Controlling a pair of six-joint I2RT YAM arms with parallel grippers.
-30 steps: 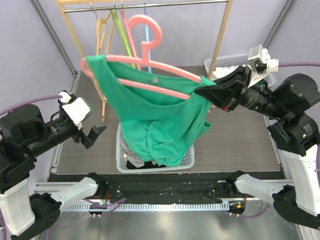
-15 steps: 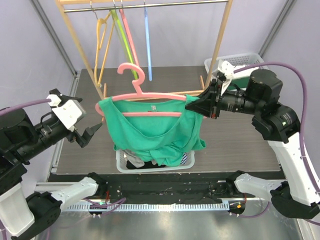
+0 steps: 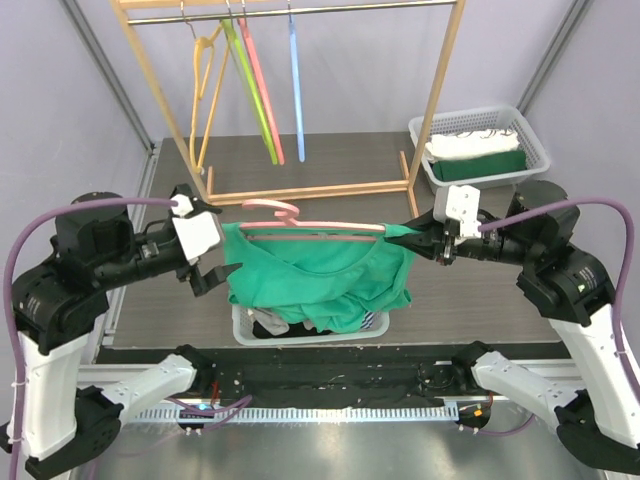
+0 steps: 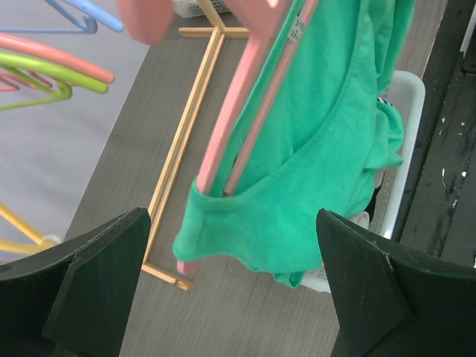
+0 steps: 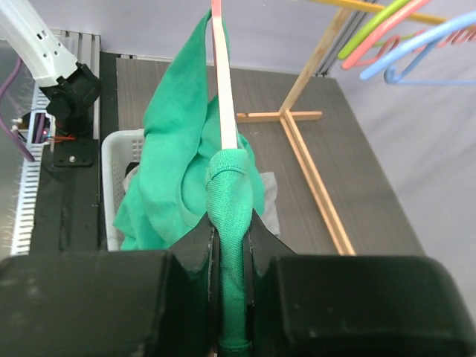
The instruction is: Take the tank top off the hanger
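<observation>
Right gripper (image 5: 229,232) clamped on green tank top (image 3: 322,282) at pink hanger (image 3: 312,226) end, left gripper (image 3: 217,244) spread wide beside opposite end, holding nothing, hem over white basket (image 3: 240,326)

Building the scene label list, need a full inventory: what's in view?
table: 1, dark wood-grain, under everything
near basket: 1, white, table front, clothes inside
pink hanger: 1, pink, level above near basket
tank top: 1, green, on pink hanger
far basket: 1, white, back right, folded cloth inside
rack: 1, wooden, table back
spare hangers: 4, yellow/green/pink/blue, on rack rail
left gripper: 1, black, open, by hanger's free end
right gripper: 1, black, shut on tank top strap, hanger's other end
</observation>
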